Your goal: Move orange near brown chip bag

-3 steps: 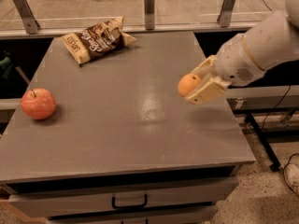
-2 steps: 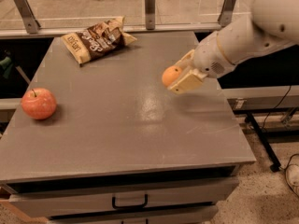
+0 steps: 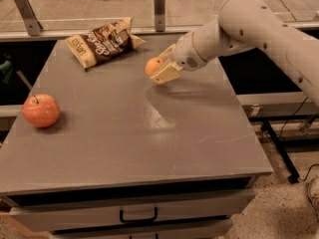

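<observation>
My gripper (image 3: 158, 66) is shut on the small orange (image 3: 152, 65) and holds it a little above the grey table (image 3: 149, 148), towards the back and right of the middle. The brown chip bag (image 3: 103, 43), dark brown with pale yellow ends, lies at the back left of the table, a short way to the left of and behind the orange. My white arm (image 3: 249, 24) reaches in from the upper right.
A red-orange apple (image 3: 41, 110) with a stem sits at the table's left edge. A glass rail with metal posts (image 3: 159, 1) runs behind the table. A drawer with a black handle (image 3: 138, 216) is below the front edge.
My gripper has carried the orange leftward and towards the back of the table, closer to the chip bag. The apple and the bag have not moved.
</observation>
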`<state>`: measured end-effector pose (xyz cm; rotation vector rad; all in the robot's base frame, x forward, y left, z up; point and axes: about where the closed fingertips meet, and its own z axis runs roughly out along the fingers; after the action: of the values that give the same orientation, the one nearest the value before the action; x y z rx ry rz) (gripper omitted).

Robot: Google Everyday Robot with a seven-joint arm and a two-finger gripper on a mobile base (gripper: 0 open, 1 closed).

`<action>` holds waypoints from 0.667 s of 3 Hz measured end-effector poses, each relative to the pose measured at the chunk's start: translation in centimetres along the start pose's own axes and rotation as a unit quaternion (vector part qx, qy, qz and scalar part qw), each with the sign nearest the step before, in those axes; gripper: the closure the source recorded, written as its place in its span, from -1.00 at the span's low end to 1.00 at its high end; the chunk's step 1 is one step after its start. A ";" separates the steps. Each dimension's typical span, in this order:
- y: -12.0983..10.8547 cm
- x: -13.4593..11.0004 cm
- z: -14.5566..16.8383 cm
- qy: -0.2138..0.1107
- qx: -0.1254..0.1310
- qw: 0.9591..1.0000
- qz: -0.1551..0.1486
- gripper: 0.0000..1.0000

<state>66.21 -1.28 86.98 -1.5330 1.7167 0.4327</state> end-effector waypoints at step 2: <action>-6.6 -3.2 5.5 -0.051 0.039 0.998 -0.001 1.00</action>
<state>74.15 3.32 87.36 -1.4336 1.6348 0.4300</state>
